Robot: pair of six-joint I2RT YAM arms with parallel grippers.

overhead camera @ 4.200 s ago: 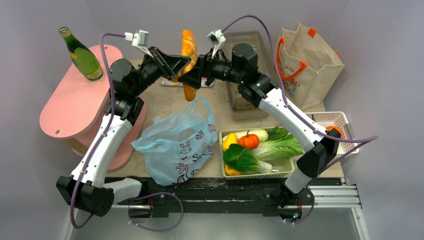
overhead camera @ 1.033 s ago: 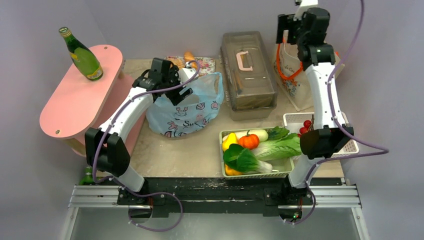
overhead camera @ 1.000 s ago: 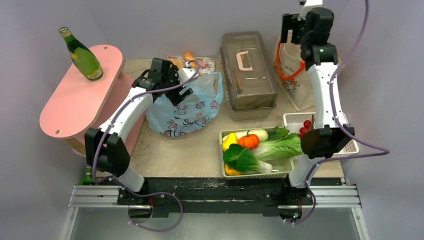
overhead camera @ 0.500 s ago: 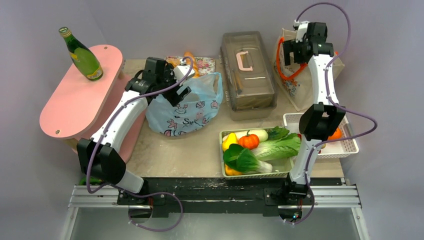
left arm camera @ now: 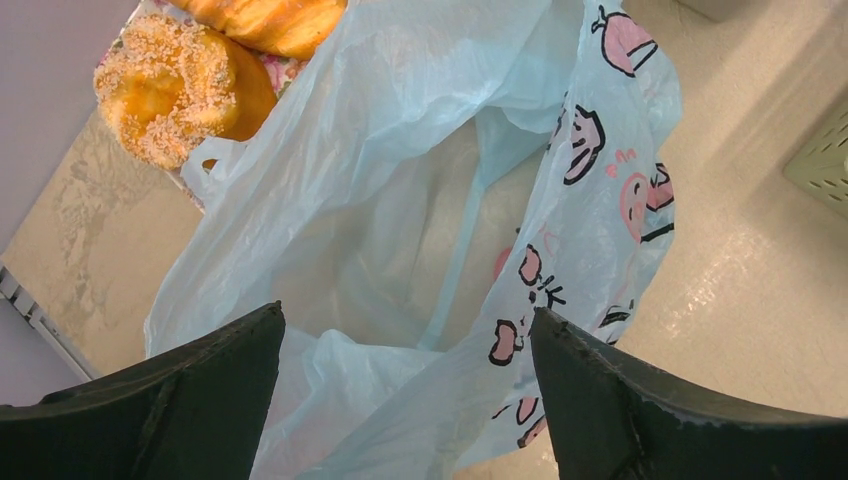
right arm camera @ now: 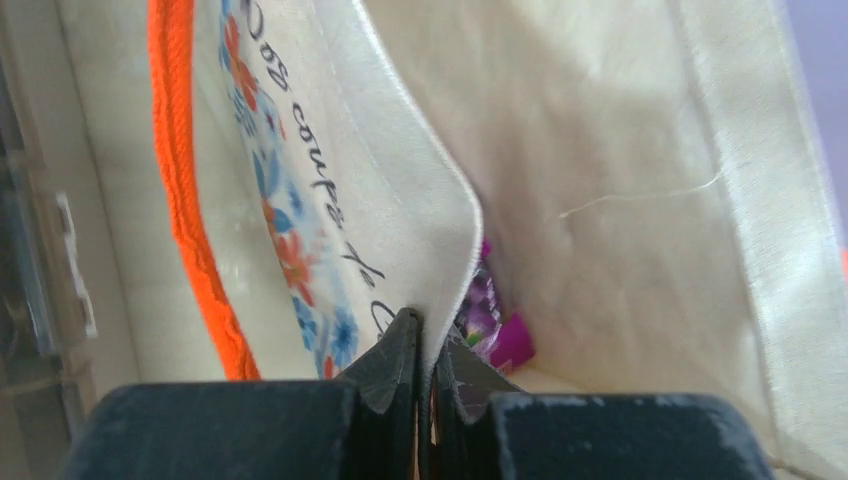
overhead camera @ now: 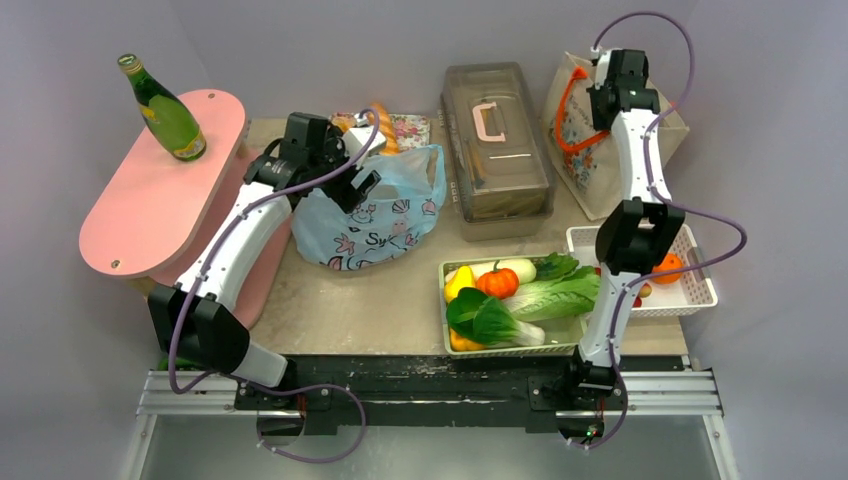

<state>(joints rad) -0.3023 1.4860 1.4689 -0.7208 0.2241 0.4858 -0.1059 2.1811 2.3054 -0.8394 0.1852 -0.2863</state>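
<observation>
Upper centre-left of the top view: left claw [left arm camera: 405, 318] spread wide, grasping nothing, hanging over the open mouth of the blue bag [left arm camera: 400, 200]. Both fingers sit at the bag's near rim along the bottom of the left wrist view, with film bunched between them; contact can't be told. The bag stands on the tabletop [overhead camera: 380, 300], its far rim against the bread [left arm camera: 170, 85] on a floral plate [overhead camera: 402, 126]. Clear box [overhead camera: 495, 140] is just right of the bag, only a narrow strip of tabletop between. Pink shelf [overhead camera: 130, 200] with green bottle [overhead camera: 165, 110] crowds the left arm, upper left. The widest bare tabletop is below the bag, centre frame, ending at the veg tray [overhead camera: 515, 350] lower right. Right claw [right arm camera: 420, 330] is clenched on the tote [right arm camera: 600, 150] rim, upper right of the top view, pinching the cloth edge beside the orange handle [right arm camera: 185, 180]. The tote stands between the box and the wall corner, little room around it. White basket [overhead camera: 703, 283] below it is partly behind the right arm. Hard to see: the bag floor shows only through folds of film; a second loaf is cut off by the top edge of the left wrist view; a purple thing [right arm camera: 495, 320] inside the tote is mostly behind the cloth fold and a finger, not identifiable; the right claw tips don't resolve in the top view.
</observation>
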